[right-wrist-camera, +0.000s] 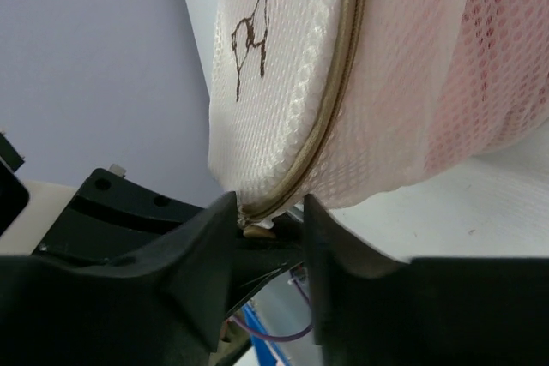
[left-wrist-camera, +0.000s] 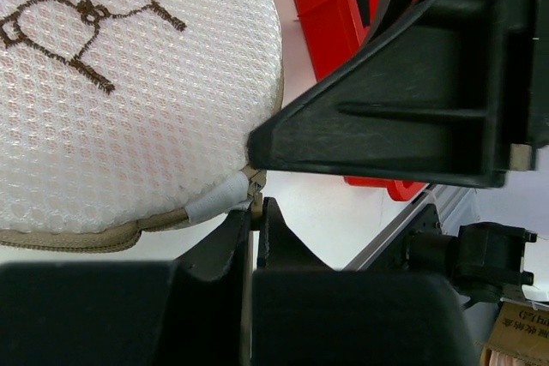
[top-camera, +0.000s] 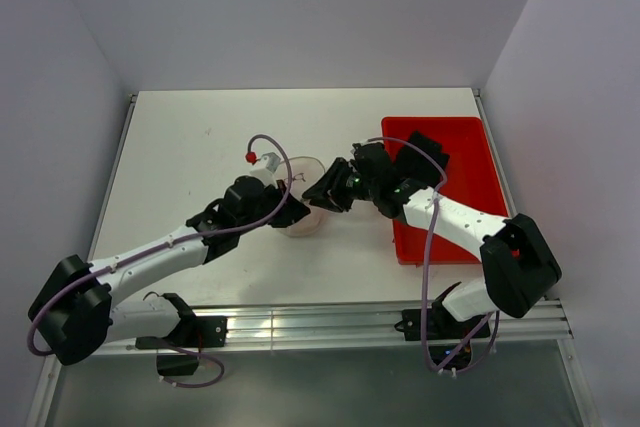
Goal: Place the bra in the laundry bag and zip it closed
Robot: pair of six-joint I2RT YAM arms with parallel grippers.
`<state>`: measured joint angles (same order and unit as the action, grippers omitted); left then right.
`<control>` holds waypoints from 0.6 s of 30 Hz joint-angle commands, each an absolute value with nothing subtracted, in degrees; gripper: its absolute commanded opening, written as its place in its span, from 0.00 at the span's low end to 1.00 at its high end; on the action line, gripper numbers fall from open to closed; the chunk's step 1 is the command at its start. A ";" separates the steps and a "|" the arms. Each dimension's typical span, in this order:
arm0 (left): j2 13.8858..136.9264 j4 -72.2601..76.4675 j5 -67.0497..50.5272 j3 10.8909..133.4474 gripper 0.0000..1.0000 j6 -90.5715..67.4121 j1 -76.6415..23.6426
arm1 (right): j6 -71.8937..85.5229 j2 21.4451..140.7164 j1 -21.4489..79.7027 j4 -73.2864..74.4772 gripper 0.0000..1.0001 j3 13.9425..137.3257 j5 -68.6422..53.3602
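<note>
Two robot arms meet over a white mesh laundry bag (top-camera: 308, 219) near the middle of a white table (top-camera: 200, 147). The left gripper (left-wrist-camera: 255, 216) reaches in from the bag's 8 o'clock. Its fingers are pressed together, with only a sliver between them, and pinch the zipper end at the bag's tan rim (right-wrist-camera: 339, 83). The right gripper (right-wrist-camera: 268, 229) comes in from the 2 o'clock side. Its fingers (right-wrist-camera: 214, 237) stand partly apart, straddling the same stretch of rim without clamping it. A small tan piece of the zipper sits in the gap between them. Pale pink fabric, the bra (right-wrist-camera: 497, 83), shows through the mesh from inside the bag. A brown stitched outline (left-wrist-camera: 86, 15) marks the bag's round face. A red bin (top-camera: 455, 217) sits at the bag's 3 o'clock, just beside it, under the right arm.
</note>
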<state>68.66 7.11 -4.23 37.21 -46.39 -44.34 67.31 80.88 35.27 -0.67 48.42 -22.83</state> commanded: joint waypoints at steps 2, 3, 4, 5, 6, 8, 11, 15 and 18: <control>65.83 9.58 -4.57 37.18 0.00 -46.50 -44.56 | 68.47 82.79 35.51 -3.61 0.26 50.27 -21.53; 65.57 9.41 -4.57 37.18 0.00 -46.32 -44.56 | 68.38 83.14 35.59 -3.26 0.19 50.71 -21.45; 65.39 8.97 -4.48 37.09 0.00 -46.14 -44.56 | 68.12 83.49 35.51 -2.64 0.14 51.41 -21.27; 65.30 8.79 -4.48 37.09 0.00 -46.14 -44.56 | 67.94 83.93 35.42 -2.38 0.07 51.68 -20.92; 65.04 8.53 -4.31 37.00 0.00 -45.97 -44.56 | 67.77 84.11 35.33 -2.11 0.04 51.85 -20.74; 64.69 7.21 -3.70 36.74 0.00 -45.97 -44.56 | 67.06 84.37 35.07 -1.23 0.00 52.38 -20.65; 63.11 4.58 -1.76 36.39 0.00 -45.79 -44.30 | 65.92 84.20 33.67 -0.35 0.00 52.82 -20.83; 62.14 2.99 -2.02 34.90 0.00 -46.41 -42.02 | 64.08 83.23 31.38 1.93 0.00 53.09 -21.35; 62.14 2.55 -3.16 33.93 0.00 -46.41 -39.82 | 62.76 82.36 29.36 3.42 0.00 53.61 -21.71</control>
